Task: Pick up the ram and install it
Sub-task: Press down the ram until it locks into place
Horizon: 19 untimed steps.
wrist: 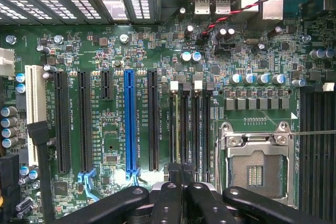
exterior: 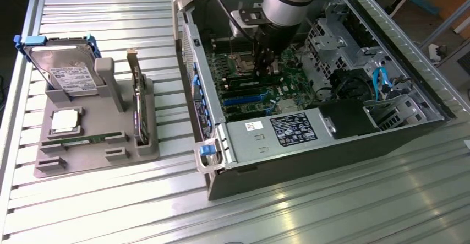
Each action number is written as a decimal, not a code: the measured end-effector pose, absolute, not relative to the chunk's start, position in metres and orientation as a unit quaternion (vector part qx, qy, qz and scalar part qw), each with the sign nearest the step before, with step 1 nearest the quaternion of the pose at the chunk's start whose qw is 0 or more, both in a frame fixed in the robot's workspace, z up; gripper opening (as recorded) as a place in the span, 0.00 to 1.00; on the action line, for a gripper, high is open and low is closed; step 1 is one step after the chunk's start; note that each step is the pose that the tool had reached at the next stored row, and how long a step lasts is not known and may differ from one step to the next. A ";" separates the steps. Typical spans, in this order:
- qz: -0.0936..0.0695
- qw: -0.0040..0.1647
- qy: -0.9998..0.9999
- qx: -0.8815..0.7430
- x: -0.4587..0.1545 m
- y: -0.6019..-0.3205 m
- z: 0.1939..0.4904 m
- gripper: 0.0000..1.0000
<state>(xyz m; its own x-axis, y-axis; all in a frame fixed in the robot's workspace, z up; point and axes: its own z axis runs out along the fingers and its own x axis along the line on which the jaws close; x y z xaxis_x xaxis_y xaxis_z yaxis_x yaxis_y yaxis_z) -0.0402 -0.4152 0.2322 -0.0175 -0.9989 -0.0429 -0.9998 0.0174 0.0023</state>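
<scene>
Ram (exterior: 81, 140): one green stick stands on its long edge in slots of the grey holder tray (exterior: 96, 158), well apart from the gripper (exterior: 264, 63), outside the computer case (exterior: 220, 172) that the gripper is inside; same tray holds the silver hard drive (exterior: 66, 73) upright in blue clips at its far end, a square processor chip (exterior: 66, 120) flat in a pocket, and an expansion card (exterior: 140, 109) standing on edge along the side nearer the gripper.

Gripper (wrist: 181, 174) is closed, fingers pressed together, hanging low over the motherboard (wrist: 105, 40); directly under the fingertips runs the bank of memory slots (wrist: 191, 124); one slot there carries a thin pale-green strip (wrist: 177, 124) in line with the closed fingers, possibly a ram stick seen edge-on; can't tell whether the fingers are pinching it or just above it.

Beside the gripper: the open processor socket (wrist: 254, 169) on one side, the blue expansion slot (wrist: 130, 124) and black slots on the other; further off in the case, a black box (exterior: 345, 117) and a blue cable (exterior: 380, 81).
</scene>
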 end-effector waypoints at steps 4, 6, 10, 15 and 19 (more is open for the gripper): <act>0.016 0.015 0.713 -0.701 -0.040 -0.415 0.231 0.11; 0.016 0.015 0.713 -0.701 -0.040 -0.415 0.231 0.11; 0.016 0.015 0.713 -0.701 -0.040 -0.415 0.231 0.11; 0.016 0.015 0.713 -0.701 -0.040 -0.415 0.231 0.11; 0.016 0.015 0.713 -0.701 -0.040 -0.415 0.231 0.11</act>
